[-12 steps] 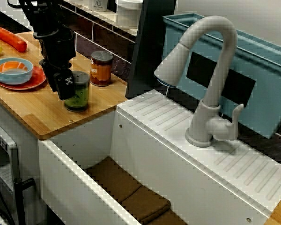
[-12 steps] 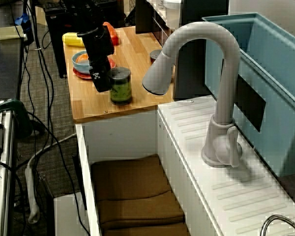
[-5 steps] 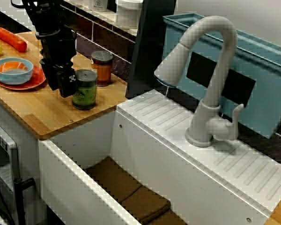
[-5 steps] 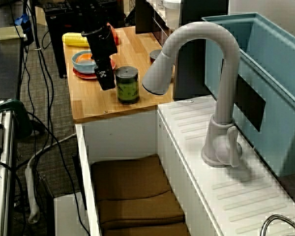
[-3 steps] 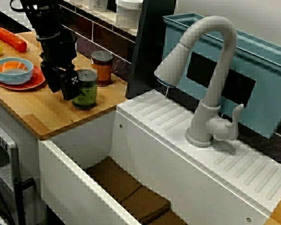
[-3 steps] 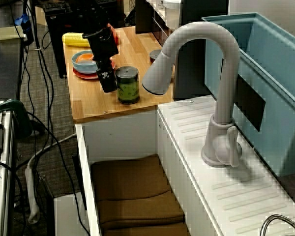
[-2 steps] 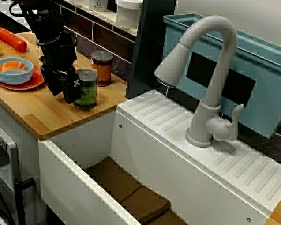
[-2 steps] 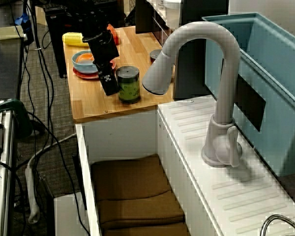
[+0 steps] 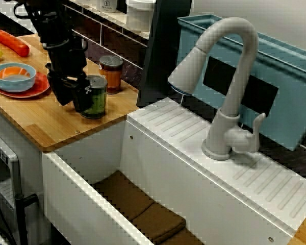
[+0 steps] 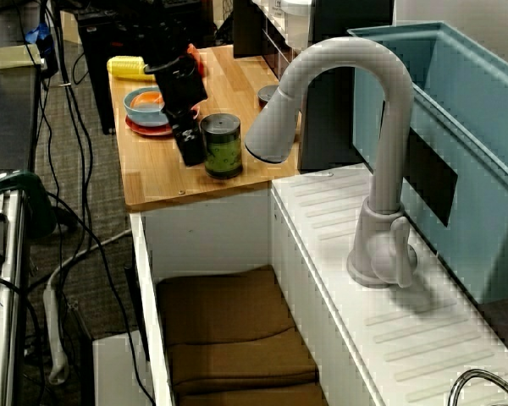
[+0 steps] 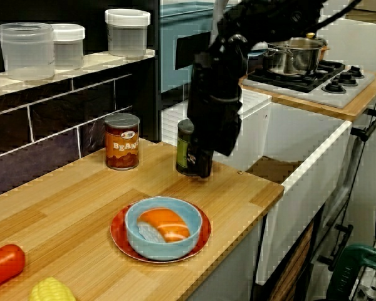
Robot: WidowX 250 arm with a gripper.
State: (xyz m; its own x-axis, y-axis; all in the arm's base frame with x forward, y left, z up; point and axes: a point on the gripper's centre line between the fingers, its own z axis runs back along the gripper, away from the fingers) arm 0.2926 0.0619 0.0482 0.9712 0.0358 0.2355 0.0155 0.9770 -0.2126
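A green-labelled can [image 9: 97, 97] stands upright on the wooden counter [image 9: 41, 122] close to its sink-side edge. My black gripper [image 9: 74, 99] hangs tilted against the can's left side, touching it or nearly so, not around it. In the view along the sink the gripper [image 10: 191, 150] sits just left of the can [image 10: 223, 145]. From counter level the gripper [image 11: 204, 164] covers part of the can [image 11: 184, 147]. The jaws are too dark to read. A brown beans can [image 9: 110, 74] stands just behind.
A blue bowl with salmon [image 11: 163, 229] rests on a red plate [image 9: 38, 89] left of the gripper. A red vegetable [image 9: 11, 42] and corn [image 10: 127, 66] lie farther left. The sink [image 9: 81, 194] holds brown cloths [image 10: 237, 338]; a grey faucet [image 9: 229, 81] and blue rack [image 9: 275, 81] stand beyond.
The gripper, earlier overlapping the green can, stayed nearly in place and turned slightly at its left side. The can shifted slightly toward the wall.
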